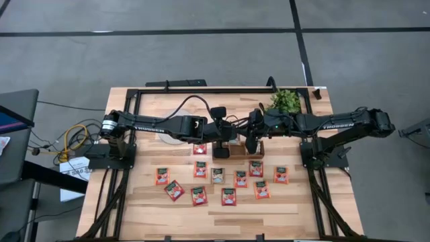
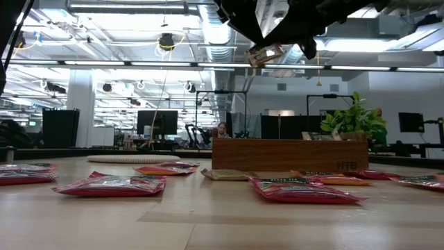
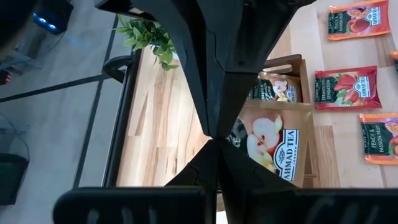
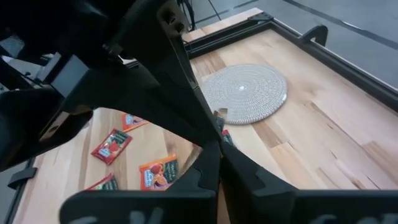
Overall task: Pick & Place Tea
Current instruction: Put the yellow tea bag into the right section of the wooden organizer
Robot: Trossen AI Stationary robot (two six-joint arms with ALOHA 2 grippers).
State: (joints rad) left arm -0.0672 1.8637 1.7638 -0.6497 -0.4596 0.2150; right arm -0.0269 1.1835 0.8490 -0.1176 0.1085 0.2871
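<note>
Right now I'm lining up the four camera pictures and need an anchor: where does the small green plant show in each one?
High view: plant at the table's far edge, on the right arm's side.
Low view: plant right of centre, behind the wooden tray.
Left wrist view: plant by the table's black edge rail, beyond the tray.
Right wrist view: not in it.
Shared landmark: the wooden tray, seen near the plant in the first three.
</note>
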